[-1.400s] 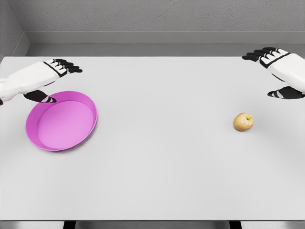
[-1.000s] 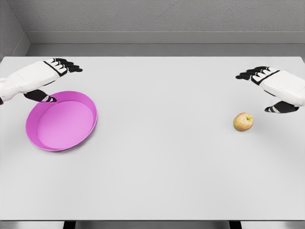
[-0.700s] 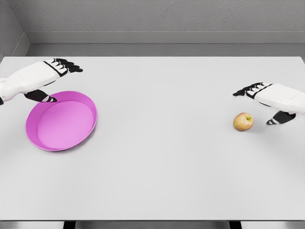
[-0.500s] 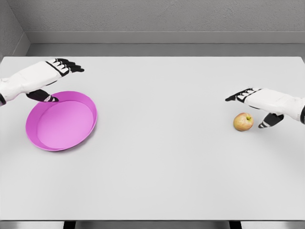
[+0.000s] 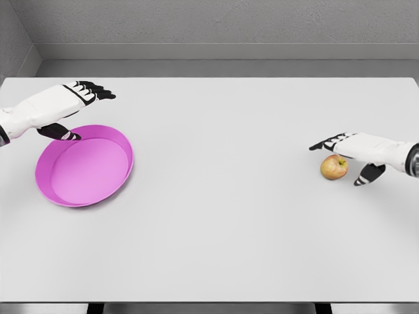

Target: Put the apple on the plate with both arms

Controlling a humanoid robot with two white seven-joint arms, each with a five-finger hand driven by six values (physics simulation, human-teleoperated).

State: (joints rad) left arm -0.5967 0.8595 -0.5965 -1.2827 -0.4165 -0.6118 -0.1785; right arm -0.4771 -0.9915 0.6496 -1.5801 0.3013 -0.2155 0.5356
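A yellow-red apple (image 5: pixel 334 167) lies on the white table at the right. My right hand (image 5: pixel 346 157) hovers over it with the fingers spread past its far side and the thumb (image 5: pixel 368 174) down to its right; it holds nothing. A pink plate (image 5: pixel 55 191) sits at the left of the table. Above the plate's far rim my left hand (image 5: pixel 73 112) stays open, its thumb close to the rim.
The white table (image 5: pixel 216 216) runs wide between plate and apple. A grey wall stands beyond its far edge, and the front edge lies near the bottom of the view.
My right hand has come down and leftward from the far right until it is spread over the apple. The left hand, the plate and the apple have hardly moved.
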